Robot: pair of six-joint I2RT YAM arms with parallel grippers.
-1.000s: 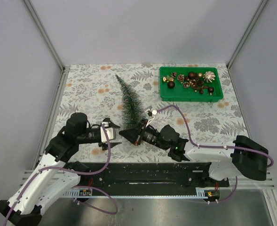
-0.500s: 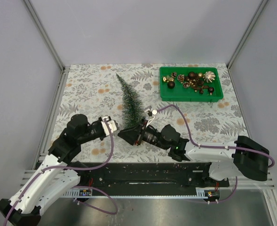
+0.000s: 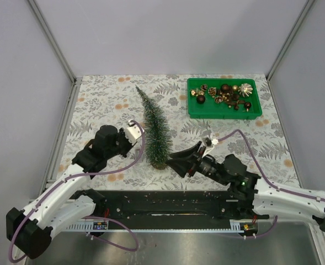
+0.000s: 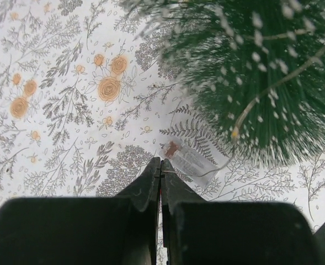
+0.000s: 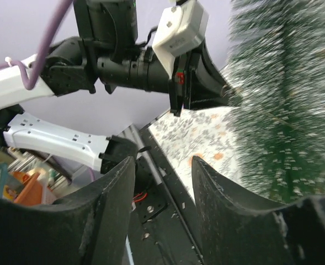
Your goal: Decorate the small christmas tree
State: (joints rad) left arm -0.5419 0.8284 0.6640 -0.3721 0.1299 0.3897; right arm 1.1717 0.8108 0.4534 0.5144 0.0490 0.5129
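**Left gripper** [image 4: 160,165]: just left of the small christmas tree [image 3: 154,128], level with its bristles. Jaws are pressed together, apparently nipping a thin wire [image 4: 250,107] that leads from a clear packet [image 4: 187,161] on the bench [image 3: 101,94] up into the bristles.

**Tree:** upright, mid-bench.

**Right gripper** [image 3: 180,161]: just right of the tree's foot. Jaws are spread and hold nothing.

**Green tray** [image 3: 191,113]: well right of the tree and beyond it, with ornaments inside.

**Handling:** the wire is best drawn slowly and laid along the bristles. The tree looks light and could tip, so the right gripper should steady its foot.

**Unclear:**
- whether the wire is truly gripped
- the tree's base, hidden under the skirt
- the packet's contents
- the bristles, blurred in both wrist views
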